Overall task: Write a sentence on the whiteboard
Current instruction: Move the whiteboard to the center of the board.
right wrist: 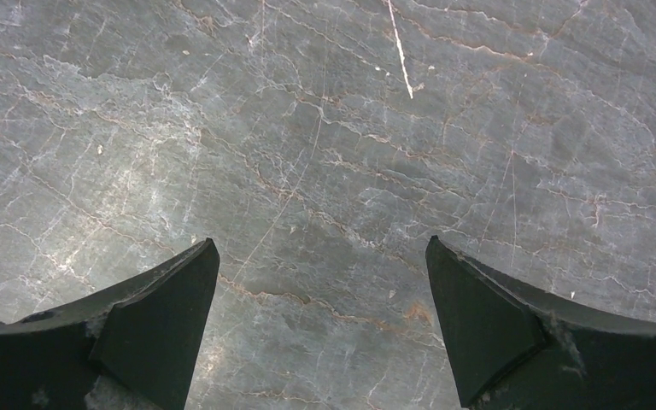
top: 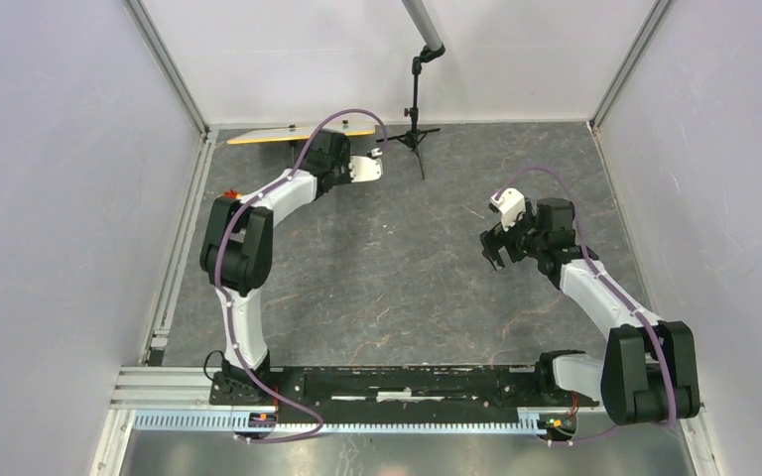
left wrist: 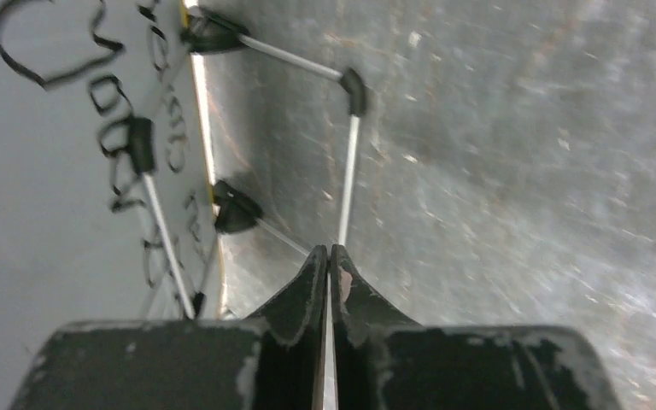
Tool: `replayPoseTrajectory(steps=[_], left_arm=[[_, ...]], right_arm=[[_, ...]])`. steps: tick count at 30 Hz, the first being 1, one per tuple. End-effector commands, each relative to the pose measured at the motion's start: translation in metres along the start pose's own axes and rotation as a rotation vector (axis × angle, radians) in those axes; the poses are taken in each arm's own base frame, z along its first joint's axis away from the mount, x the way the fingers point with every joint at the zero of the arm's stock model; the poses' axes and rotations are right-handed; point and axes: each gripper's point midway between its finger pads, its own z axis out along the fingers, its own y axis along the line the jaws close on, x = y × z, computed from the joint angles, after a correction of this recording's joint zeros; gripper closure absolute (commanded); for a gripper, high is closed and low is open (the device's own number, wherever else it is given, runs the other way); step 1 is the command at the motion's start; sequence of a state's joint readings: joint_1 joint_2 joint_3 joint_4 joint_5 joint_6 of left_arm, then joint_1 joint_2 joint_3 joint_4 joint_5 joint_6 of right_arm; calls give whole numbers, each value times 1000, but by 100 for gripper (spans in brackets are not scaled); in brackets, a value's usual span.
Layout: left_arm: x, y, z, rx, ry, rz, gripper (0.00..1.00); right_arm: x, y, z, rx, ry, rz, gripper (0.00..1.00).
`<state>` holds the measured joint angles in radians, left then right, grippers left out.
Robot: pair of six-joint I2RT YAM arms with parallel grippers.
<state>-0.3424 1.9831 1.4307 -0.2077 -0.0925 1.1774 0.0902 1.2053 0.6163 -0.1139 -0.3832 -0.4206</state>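
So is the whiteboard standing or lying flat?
Standing: from above, the whiteboard shows only its thin yellow edge, not its face.

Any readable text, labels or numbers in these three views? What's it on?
Black marker handwriting on the whiteboard, left wrist view: sideways, blurred and cut off by the frame, so not readable.
Top view: the whiteboard is edge-on and no writing shows; no labels are legible.
Right wrist view: no text.

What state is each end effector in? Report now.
Left end effector: closed; whether it pinches the wire stand leg cannot be told.
Right end effector: open, empty.
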Motion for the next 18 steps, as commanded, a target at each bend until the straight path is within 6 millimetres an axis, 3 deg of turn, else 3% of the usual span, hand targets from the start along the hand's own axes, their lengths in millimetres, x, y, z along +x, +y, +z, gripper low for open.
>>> replayPoseTrajectory(steps=[1,9,18], left_arm=[[-10,30,26,-22,-30,115,94],[4,27,67,10,12,193,98],[36,19,103,53,78,236,98]], right_arm=[[-2,-6,2,12,2,-21,3],[4,-5,5,2,25,-22,3],[7,-3,6,-10,33,-20,3]])
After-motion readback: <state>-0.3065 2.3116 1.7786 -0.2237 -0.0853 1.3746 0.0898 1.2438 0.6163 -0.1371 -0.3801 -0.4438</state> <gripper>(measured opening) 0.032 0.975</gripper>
